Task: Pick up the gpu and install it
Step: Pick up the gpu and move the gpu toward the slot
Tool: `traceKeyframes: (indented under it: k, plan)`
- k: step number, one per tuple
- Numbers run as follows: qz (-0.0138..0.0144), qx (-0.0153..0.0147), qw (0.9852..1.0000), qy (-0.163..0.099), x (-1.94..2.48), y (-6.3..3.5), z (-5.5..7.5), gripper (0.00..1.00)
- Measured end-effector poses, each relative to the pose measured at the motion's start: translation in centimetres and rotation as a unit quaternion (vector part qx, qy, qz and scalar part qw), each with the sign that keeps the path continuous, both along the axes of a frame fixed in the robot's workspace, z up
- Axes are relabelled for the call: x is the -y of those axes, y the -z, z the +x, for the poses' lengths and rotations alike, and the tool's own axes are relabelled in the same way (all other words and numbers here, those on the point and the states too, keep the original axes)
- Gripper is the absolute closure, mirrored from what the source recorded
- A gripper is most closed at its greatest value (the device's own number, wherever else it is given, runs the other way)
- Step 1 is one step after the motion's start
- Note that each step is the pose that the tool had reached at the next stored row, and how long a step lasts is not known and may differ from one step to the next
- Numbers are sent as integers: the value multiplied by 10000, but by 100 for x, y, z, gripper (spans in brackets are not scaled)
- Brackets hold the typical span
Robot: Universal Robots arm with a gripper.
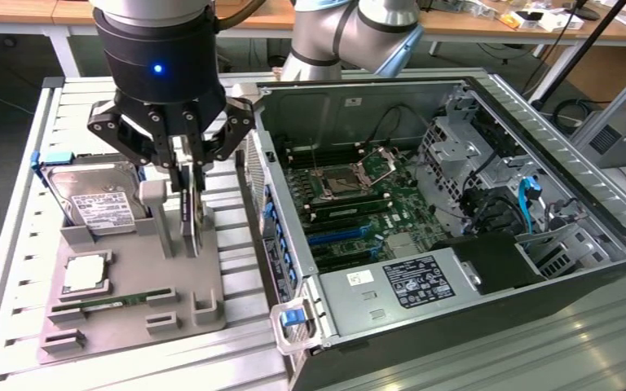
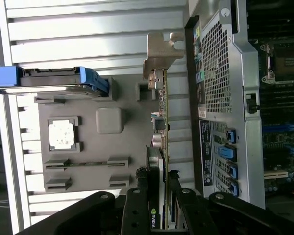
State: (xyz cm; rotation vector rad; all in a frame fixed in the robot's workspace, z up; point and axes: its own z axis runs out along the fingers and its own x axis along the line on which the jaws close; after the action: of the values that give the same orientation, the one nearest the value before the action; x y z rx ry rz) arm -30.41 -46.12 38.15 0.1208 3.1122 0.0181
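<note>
The gpu (image 1: 191,218) hangs thin edge-on above the grey holder tray (image 1: 182,305), to the exterior view's left of the open computer case (image 1: 574,204). My gripper (image 1: 186,175) hangs straight above the card, with its fingers down on both sides of the card's top edge and shut on it. In the wrist view the gpu (image 2: 161,122) runs away from my gripper (image 2: 159,205), its silver end bracket (image 2: 159,54) at the far end. The card's lower edge is clear of the holder.
On the tray are a silver hard drive with a blue frame (image 1: 95,199), a processor (image 1: 85,273) and a green memory stick (image 1: 112,303). The case wall (image 1: 280,236) rises right beside the tray. Inside lies the motherboard (image 1: 346,195) with blue slots (image 1: 341,236).
</note>
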Motion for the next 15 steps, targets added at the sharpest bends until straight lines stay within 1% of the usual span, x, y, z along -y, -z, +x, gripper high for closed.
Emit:
traceKeyframes:
  k: [15]
  plan:
    - [0,0,10000,0,0,-117,0,73]
